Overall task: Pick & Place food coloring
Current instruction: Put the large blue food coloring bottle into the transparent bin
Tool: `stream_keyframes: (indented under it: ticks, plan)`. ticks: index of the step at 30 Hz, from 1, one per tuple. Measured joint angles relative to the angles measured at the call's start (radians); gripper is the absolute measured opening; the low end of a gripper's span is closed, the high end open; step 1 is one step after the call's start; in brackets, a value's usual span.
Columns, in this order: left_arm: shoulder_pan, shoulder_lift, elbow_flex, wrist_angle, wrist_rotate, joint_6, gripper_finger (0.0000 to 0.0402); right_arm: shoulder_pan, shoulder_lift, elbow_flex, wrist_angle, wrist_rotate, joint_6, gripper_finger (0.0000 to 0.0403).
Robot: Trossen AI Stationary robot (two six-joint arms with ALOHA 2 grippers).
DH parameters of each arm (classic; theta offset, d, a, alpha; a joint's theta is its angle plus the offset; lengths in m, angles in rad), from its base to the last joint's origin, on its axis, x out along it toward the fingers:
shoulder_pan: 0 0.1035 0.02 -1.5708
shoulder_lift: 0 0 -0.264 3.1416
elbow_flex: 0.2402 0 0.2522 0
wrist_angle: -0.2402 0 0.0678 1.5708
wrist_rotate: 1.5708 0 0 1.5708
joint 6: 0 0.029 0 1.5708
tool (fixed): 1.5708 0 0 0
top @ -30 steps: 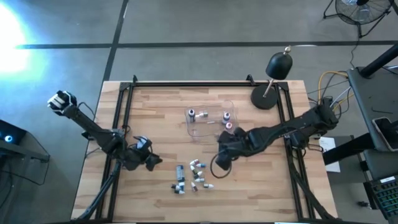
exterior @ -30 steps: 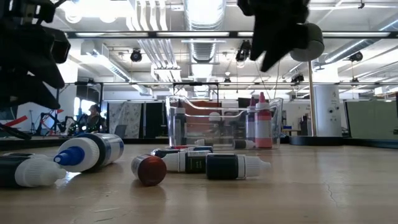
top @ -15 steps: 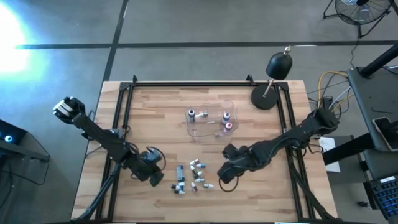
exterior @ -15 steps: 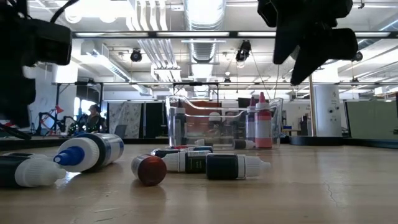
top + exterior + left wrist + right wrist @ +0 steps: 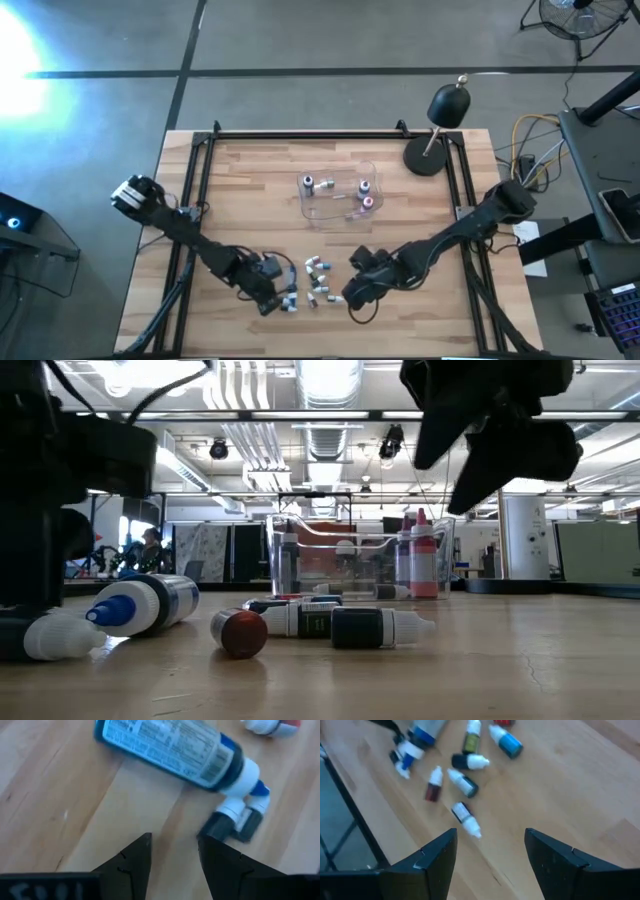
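Observation:
Several tiny food coloring bottles lie on their sides in a loose cluster near the table's near edge, and they also show in the low view. My left gripper is open at the cluster's left end. Just ahead of its fingers lie a blue-labelled bottle and a small dark bottle. My right gripper is open at the cluster's right side and above the table. Scattered bottles lie ahead of its fingers.
A clear plastic tub stands on the middle of the table with several bottles in it. A black dome lamp stands at the far right corner. Black rails run along the table's sides.
My left gripper has moved right and toward the near edge, down to the cluster's left end. My right gripper has moved from beside the tub toward the near edge, to the cluster's right side. The bottles have stayed in place.

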Motion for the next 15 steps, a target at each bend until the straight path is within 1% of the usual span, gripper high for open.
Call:
stream_keyframes:
  ticks: [5,9,15]
  plan:
    - [0.043,0.052,0.053,0.000,0.019,0.057,0.0144,-0.005,0.001,0.000,0.055,0.078,0.058,0.0226]
    - [0.074,0.066,0.078,0.014,-0.003,0.116,0.0144,-0.014,0.001,0.000,0.094,0.114,0.087,0.0226]
    - [0.127,0.078,0.079,0.076,-0.020,0.163,0.0144,-0.018,0.016,0.000,0.105,0.114,0.090,0.0226]
